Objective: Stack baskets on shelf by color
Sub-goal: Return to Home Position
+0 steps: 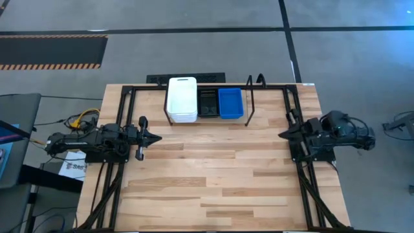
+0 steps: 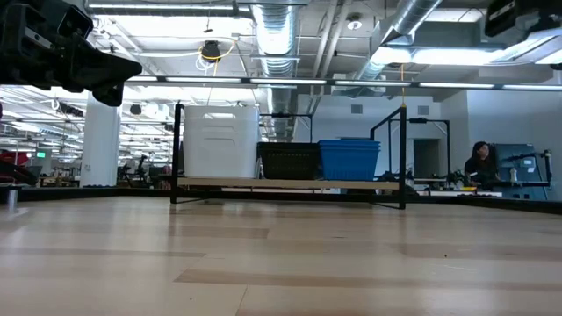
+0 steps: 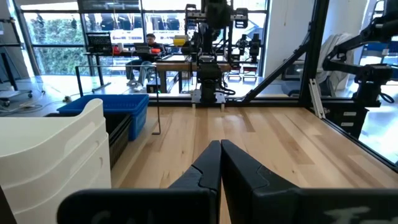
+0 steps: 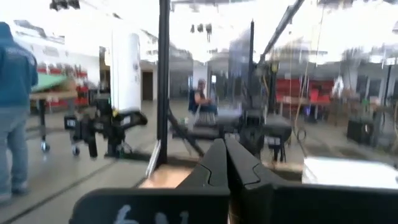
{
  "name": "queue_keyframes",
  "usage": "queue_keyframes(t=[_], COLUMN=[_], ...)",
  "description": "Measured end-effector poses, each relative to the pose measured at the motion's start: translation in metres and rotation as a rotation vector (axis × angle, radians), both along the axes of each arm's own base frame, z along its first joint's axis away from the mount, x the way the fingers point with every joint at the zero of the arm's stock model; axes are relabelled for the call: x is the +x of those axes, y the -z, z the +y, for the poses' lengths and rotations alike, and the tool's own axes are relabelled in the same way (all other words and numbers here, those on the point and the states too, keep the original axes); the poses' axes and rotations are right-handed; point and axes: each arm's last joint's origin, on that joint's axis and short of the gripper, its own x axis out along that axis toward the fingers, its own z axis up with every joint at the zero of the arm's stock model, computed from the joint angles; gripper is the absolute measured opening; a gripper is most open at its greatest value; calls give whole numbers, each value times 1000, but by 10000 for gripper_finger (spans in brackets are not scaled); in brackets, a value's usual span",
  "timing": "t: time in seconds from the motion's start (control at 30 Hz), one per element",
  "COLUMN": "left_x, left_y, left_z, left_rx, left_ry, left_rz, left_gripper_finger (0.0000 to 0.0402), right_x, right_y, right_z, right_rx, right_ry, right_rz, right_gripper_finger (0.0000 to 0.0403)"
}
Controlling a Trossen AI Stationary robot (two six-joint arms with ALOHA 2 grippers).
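High view: shelf (image 1: 248, 103) runs crosswise, baskets (image 1: 182, 97) lengthwise front-to-back; left tool (image 1: 155, 137) and right tool (image 1: 283, 134) clenched.

Likely robotics lab, exposed ducts (image 2: 272, 31), workbenches (image 3: 177, 61)

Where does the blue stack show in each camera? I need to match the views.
High view: blue stack on the shelf at the table's far edge, right end of the row.
Low view: right of the black baskets, at.
Left wrist view: beyond the white stack, at.
Right wrist view: not in it.
Shared landmark: the white stack, tallest, at the row's other end.
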Motion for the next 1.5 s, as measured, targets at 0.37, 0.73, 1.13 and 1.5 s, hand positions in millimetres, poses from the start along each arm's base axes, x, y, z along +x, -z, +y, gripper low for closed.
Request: queue_keyframes(t=[0.37,0.73,1.13,1.5], left_x=[0,0,0,0], left_y=[0,0,0,0], left_z=[0,0,0,0], left_rx=[0,0,0,0], left_ry=[0,0,0,0], left_rz=[0,0,0,0], left_gripper_finger=[0,0,0,0], right_x=[21,34,36,39], right_y=[37,77,96,103], right_z=[-2,-9,-22,-29], right_rx=[26,92,163,252], right_ry=[24,83,224,353], right_rz=[-21,1,204,273], right_gripper_finger=[1,1,12,14])
